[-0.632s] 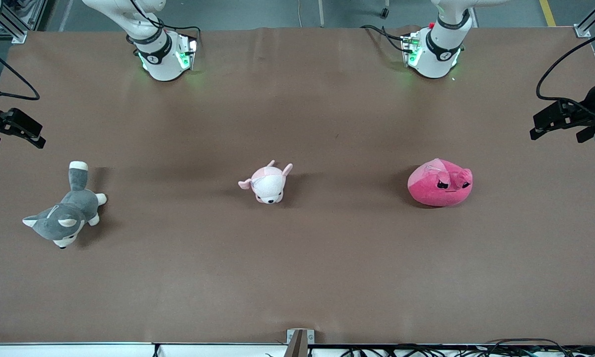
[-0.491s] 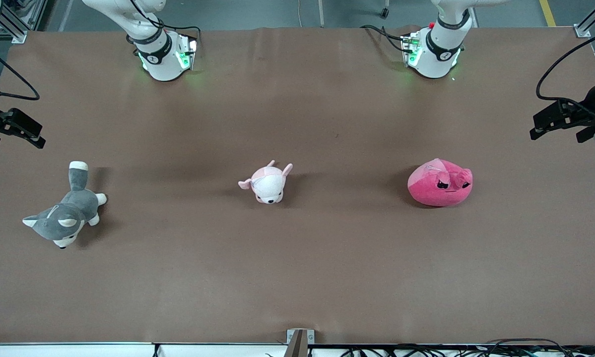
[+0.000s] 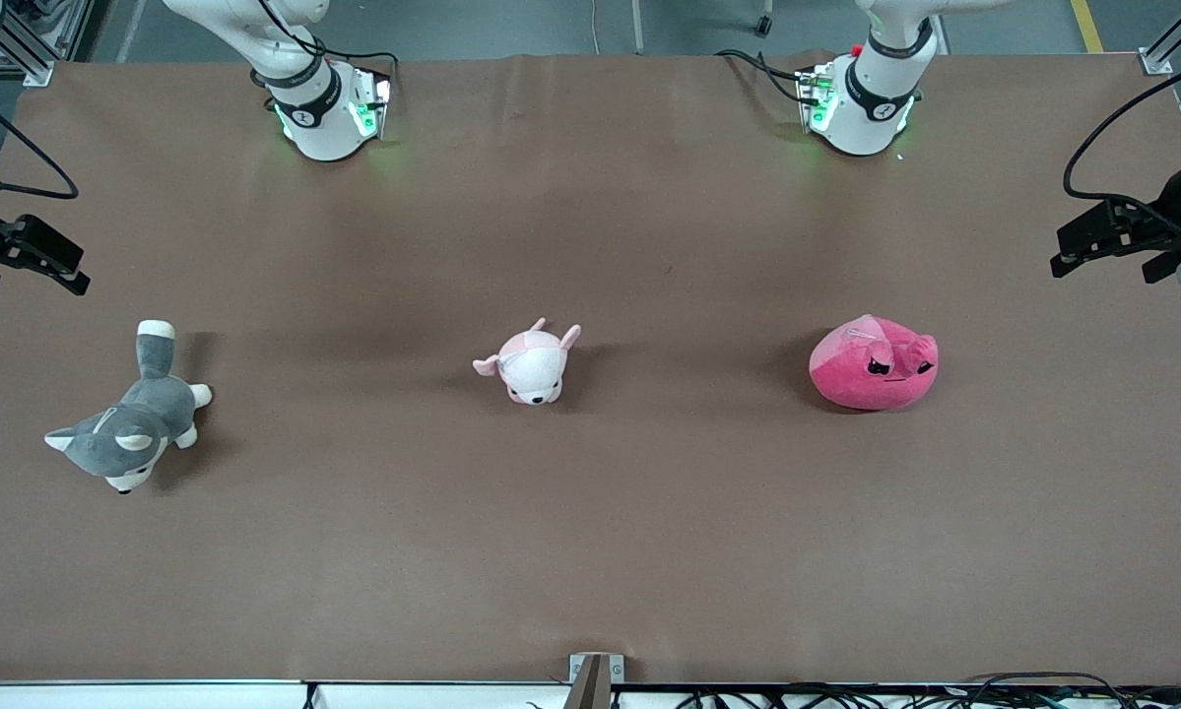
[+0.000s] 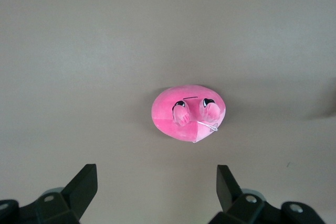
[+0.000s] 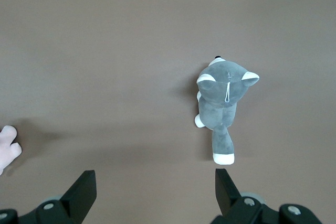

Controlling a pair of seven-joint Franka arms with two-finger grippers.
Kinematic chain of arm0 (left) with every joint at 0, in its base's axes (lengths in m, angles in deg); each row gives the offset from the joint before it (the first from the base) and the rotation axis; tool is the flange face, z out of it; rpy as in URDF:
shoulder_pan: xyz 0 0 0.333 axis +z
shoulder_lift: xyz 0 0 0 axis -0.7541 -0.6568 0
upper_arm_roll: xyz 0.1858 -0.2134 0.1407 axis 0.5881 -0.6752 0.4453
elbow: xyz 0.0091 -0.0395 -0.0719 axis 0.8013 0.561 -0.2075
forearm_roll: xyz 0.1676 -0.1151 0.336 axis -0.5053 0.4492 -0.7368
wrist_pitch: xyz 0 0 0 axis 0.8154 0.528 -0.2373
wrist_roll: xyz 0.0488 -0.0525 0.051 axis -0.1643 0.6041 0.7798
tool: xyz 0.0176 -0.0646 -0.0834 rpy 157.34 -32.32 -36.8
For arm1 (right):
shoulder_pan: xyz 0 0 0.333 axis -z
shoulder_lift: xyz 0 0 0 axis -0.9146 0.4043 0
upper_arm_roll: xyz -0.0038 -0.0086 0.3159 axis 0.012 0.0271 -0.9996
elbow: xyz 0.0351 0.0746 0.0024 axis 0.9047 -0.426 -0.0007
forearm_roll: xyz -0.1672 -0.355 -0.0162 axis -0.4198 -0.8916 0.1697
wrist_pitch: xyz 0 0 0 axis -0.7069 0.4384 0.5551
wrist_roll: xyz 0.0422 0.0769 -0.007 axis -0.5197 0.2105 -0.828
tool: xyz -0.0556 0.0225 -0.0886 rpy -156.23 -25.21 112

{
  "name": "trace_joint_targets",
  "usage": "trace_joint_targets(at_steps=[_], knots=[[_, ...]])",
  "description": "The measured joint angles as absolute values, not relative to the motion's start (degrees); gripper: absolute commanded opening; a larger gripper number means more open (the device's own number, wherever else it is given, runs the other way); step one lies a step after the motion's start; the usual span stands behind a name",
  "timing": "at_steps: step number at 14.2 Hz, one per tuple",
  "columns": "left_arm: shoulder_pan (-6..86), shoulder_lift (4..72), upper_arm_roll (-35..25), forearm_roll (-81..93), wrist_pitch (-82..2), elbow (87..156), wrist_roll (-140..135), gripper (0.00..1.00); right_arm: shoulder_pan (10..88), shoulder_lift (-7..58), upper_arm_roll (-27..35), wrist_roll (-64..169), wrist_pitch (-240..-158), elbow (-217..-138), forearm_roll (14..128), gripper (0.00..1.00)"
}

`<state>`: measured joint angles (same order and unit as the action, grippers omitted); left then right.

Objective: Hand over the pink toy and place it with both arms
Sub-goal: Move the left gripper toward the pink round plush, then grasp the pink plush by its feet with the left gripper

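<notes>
The pink toy (image 3: 874,363), a round hot-pink plush with dark angry eyes, lies on the brown table toward the left arm's end. It also shows in the left wrist view (image 4: 189,113), clear of the fingers. My left gripper (image 3: 1107,261) hangs high over the table's edge at that end, open and empty; it also shows in the left wrist view (image 4: 156,176). My right gripper (image 3: 31,278) hangs high over the right arm's end, open and empty, and also shows in the right wrist view (image 5: 156,179).
A pale pink-and-white plush (image 3: 530,361) lies mid-table. A grey-and-white husky plush (image 3: 129,421) lies at the right arm's end, below my right gripper in the right wrist view (image 5: 223,103). Both arm bases (image 3: 326,113) stand along the table's edge farthest from the camera.
</notes>
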<state>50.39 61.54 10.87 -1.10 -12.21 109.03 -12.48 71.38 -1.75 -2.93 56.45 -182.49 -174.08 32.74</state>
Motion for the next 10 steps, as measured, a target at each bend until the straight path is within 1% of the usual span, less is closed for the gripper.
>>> trace_joint_targets(at_steps=[4,7,10], knots=[[50.6,58.1,10.9,-1.1,-11.8,109.8,-11.6,1.00,71.4,-1.8,-3.0,56.5,-182.5,-174.0,32.8,1.00],[50.4,54.2,10.9,-1.1,-12.0,111.0,-4.9,1.00,71.4,-1.8,-3.0,56.5,-182.6,-174.0,32.8,1.00],[50.1,50.5,10.5,-1.1,-16.3,114.4,-1.9,1.00,70.9,-1.8,-3.1,56.5,-182.7,-173.6,32.9,1.00]])
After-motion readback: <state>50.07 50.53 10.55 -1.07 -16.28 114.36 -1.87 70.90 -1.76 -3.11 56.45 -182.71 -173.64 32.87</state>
